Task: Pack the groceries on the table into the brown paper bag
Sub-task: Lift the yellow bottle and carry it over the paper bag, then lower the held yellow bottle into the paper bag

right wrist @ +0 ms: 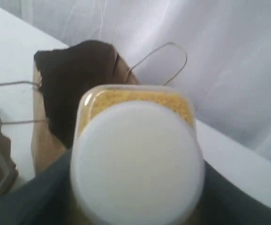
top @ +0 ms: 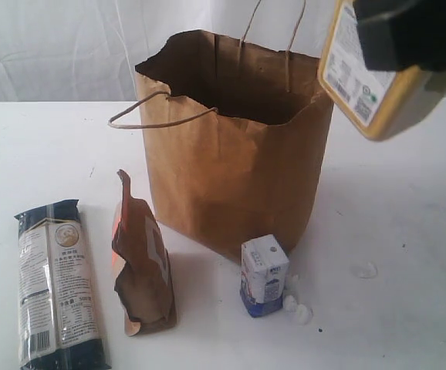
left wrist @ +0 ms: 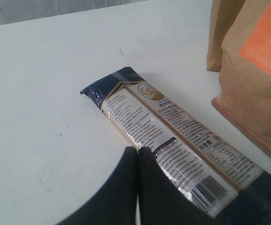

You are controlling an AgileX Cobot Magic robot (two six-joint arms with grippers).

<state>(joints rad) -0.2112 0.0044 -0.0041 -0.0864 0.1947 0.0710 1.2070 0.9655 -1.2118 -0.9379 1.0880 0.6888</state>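
The brown paper bag (top: 231, 169) stands with its mouth open upward, but the far cord handle (top: 273, 31) rises upright behind the opening. The near handle (top: 157, 117) droops out over the front-left rim, and the yellow grain bottle (top: 362, 85), tilted in the right gripper (top: 412, 35), hangs near the right rim. In front, the small white-blue carton (top: 264, 276) stands near the bag's front corner with white crumbs (top: 299, 307) beside it, while the upright brown-orange pouch (top: 142, 262) and the flat noodle packet (top: 57, 285) leave only a narrow gap between them. The table (top: 408, 223) right of the bag and behind the packet lies open to a low approach.
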